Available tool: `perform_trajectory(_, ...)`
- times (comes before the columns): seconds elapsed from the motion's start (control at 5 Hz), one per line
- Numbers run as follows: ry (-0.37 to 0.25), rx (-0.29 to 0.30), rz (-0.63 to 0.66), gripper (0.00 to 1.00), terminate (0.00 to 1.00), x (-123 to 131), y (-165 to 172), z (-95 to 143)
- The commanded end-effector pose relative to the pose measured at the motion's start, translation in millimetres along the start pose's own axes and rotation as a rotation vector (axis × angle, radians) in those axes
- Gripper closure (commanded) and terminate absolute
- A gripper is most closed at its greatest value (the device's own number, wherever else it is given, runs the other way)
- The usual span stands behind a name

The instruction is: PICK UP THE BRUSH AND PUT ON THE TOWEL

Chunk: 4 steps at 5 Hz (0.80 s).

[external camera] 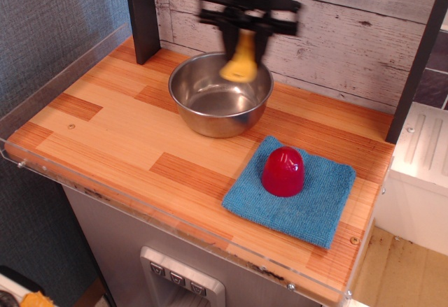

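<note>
My gripper (pixel 245 38) hangs in the air above the steel bowl (pixel 220 93), blurred by motion. It is shut on the yellow brush (pixel 241 61), which dangles below the fingers over the bowl's far side. The blue towel (pixel 308 198) lies flat at the front right of the wooden table. A red dome-shaped object (pixel 283 171) stands on the towel's middle, below and to the right of my gripper.
A dark post (pixel 142 13) stands at the back left and another (pixel 417 62) at the right edge. A whitewashed plank wall (pixel 350 20) closes the back. A clear plastic rim (pixel 126 195) runs along the table's front and right edges.
</note>
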<state>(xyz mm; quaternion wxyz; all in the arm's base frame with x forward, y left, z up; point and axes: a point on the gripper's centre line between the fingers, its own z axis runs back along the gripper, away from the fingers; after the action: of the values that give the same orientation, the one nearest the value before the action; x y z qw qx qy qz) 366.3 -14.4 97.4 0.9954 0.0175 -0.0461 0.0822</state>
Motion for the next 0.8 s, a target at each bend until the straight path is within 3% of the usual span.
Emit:
perform_trajectory(0.0,-0.08,0.082,-0.232,1.0,0.0,-13.2,-34.7,5.4)
perform_trajectory(0.6,-0.013,-0.05,-0.202,1.0,0.0,-3.7,-20.7,7.3)
